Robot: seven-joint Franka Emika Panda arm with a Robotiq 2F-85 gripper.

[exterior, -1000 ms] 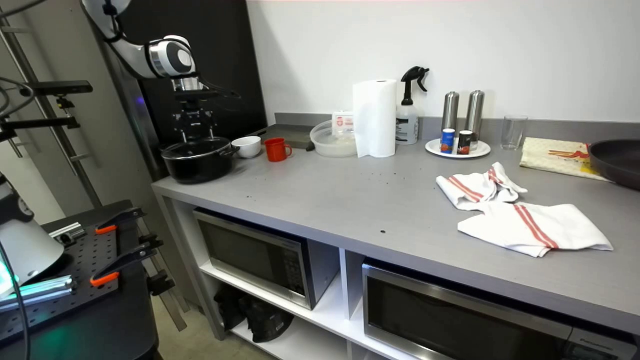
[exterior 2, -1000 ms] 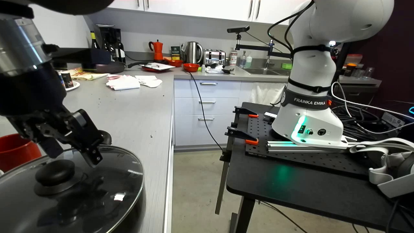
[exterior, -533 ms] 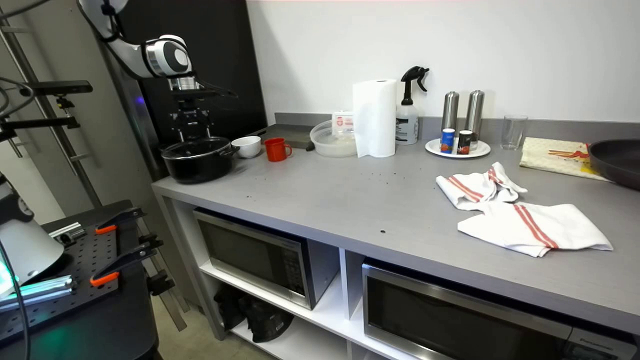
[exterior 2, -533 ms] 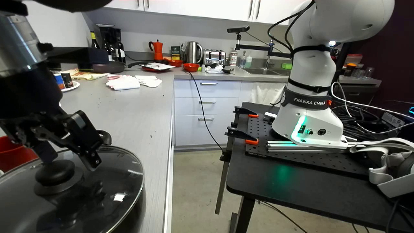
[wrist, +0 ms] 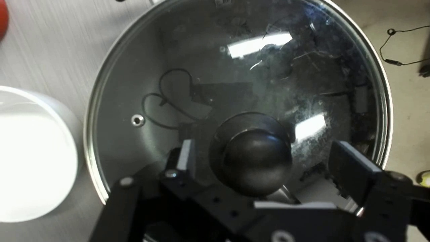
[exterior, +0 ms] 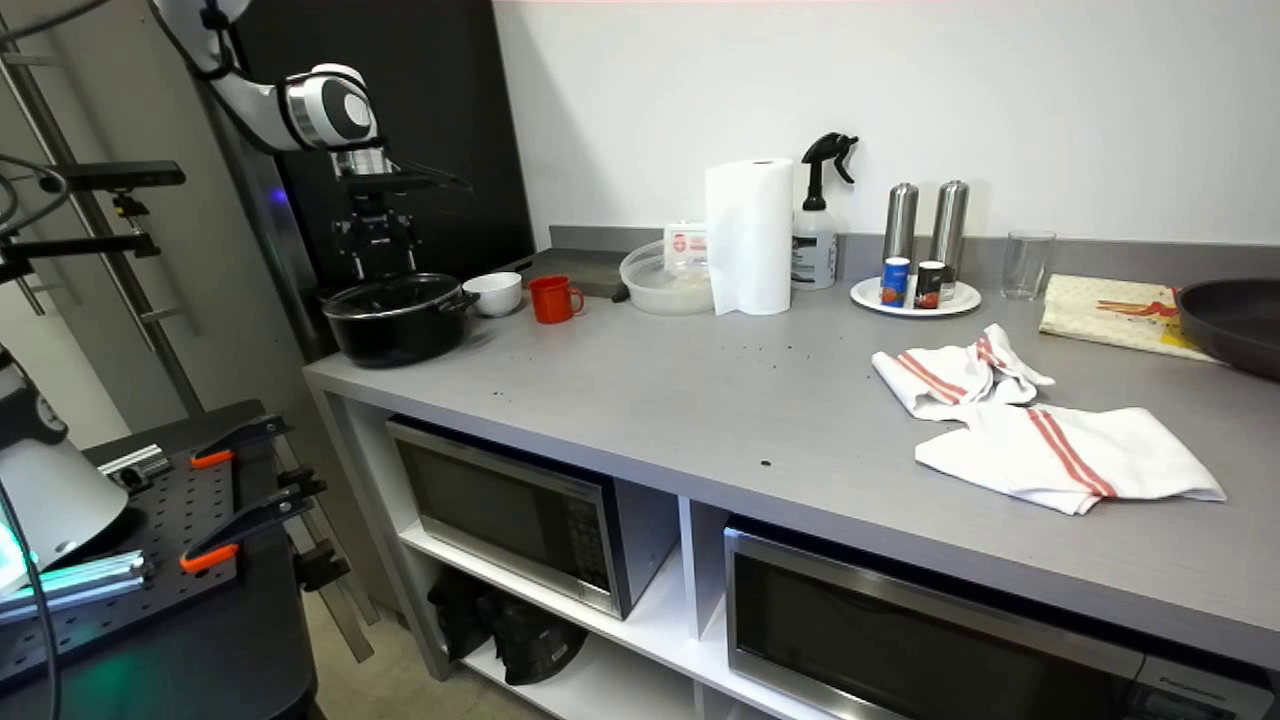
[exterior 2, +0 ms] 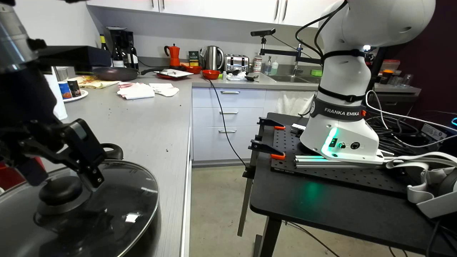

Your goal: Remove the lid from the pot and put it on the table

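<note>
The black pot (exterior: 400, 338) stands on the grey table (exterior: 640, 390) at its left end in an exterior view. Its glass lid (exterior 2: 125, 200) with a steel rim lies on it. The lid shows from above in the wrist view (wrist: 201, 67). The round black knob (wrist: 257, 161) sits at the lid's middle, also seen in an exterior view (exterior 2: 60, 191). My gripper (wrist: 267, 156) is open and empty over the lid. Its fingers appear on either side of the knob, with gaps. The gripper also shows in both exterior views (exterior: 386, 270) (exterior 2: 66, 182).
A white bowl (exterior: 495, 294) stands close beside the pot, then a red mug (exterior: 553, 300). A plastic tub (exterior: 660, 295) and a paper towel roll (exterior: 750, 240) stand farther along. White towels (exterior: 1070, 455) lie on the table. The pot is near the table's edge.
My gripper has shifted left in both exterior views and sits slightly lower in the close one, so its fingers now straddle the knob there. It stays open. The pot and lid have not moved.
</note>
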